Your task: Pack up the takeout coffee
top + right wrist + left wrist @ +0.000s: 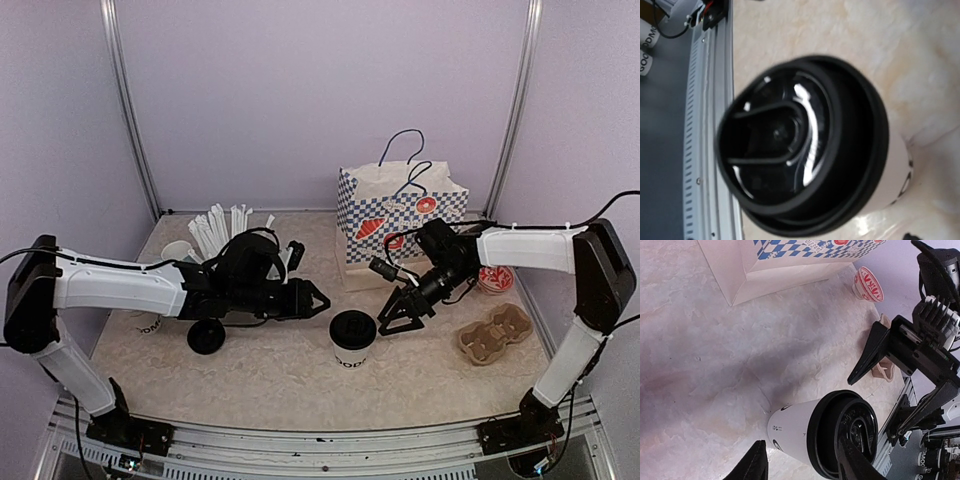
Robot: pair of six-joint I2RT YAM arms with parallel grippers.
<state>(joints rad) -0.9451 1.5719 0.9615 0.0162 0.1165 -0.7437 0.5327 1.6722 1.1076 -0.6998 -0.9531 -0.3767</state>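
One takeout coffee cup [352,345], white with a black lid [352,327], stands upright at the table's middle front. My left gripper [320,303] is open just left of and behind it. In the left wrist view the cup [792,432] lies ahead of the spread fingertips [754,466], and neither one presses it. My right gripper [393,325] is open close to the cup's right side. The lid [800,160] fills the right wrist view and that gripper's fingers are out of frame. A second white cup [150,326] shows under my left arm, mostly hidden, with a loose black lid beside it.
A blue-and-white checked paper bag [400,215] stands open at the back centre. A cardboard cup carrier [493,335] lies at the right, with a red-and-white cup [495,278] behind it. Behind the left arm are white straws [215,235].
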